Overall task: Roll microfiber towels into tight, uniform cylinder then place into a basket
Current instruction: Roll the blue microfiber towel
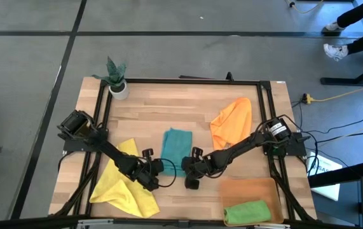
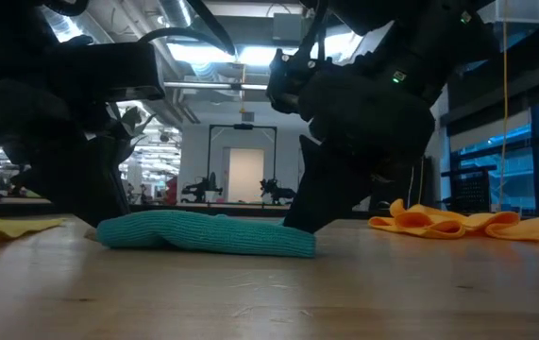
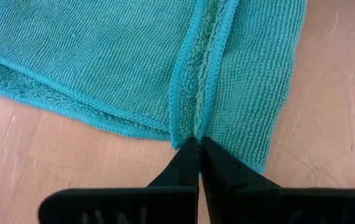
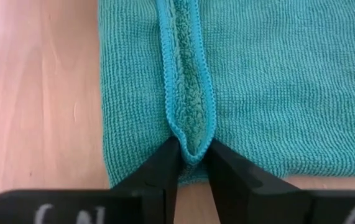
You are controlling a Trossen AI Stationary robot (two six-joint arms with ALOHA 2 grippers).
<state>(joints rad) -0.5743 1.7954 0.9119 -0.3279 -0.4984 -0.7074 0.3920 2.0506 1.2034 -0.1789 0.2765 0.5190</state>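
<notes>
Right gripper [image 4: 193, 155] is at the near edge of the teal towel [image 4: 276, 81], jaws partly apart with a raised hemmed fold of the towel sitting between the fingertips [image 4: 165, 163]; the fold touches both, so it looks pinched. In the high view this gripper [image 1: 189, 170] sits low at the towel's right near corner.

Left gripper [image 3: 199, 149] has fingers pressed together, tips right at the teal edge where two hems meet; cannot tell if any cloth is caught between them. In the high view it [image 1: 157, 170] is at the towel's left near corner, so both grippers flank the near edge.

Teal towel [image 1: 177, 147] lies mid-table, folded flat into a narrow strip, not rolled. The low view shows it [image 2: 208, 234] as a low flat pad on the table [image 2: 269, 293], dark arms coming down at either end.

Yellow towel [image 1: 127, 184] is spread loosely at the front left, under the left arm. Orange towel [image 1: 232, 121] is crumpled at the right rear, beside the right arm. Green towel [image 1: 248, 212] is rolled and lies inside the basket [image 1: 232, 189] at the front right corner.

Small potted plant [image 1: 117, 81] stands at the rear left corner.
</notes>
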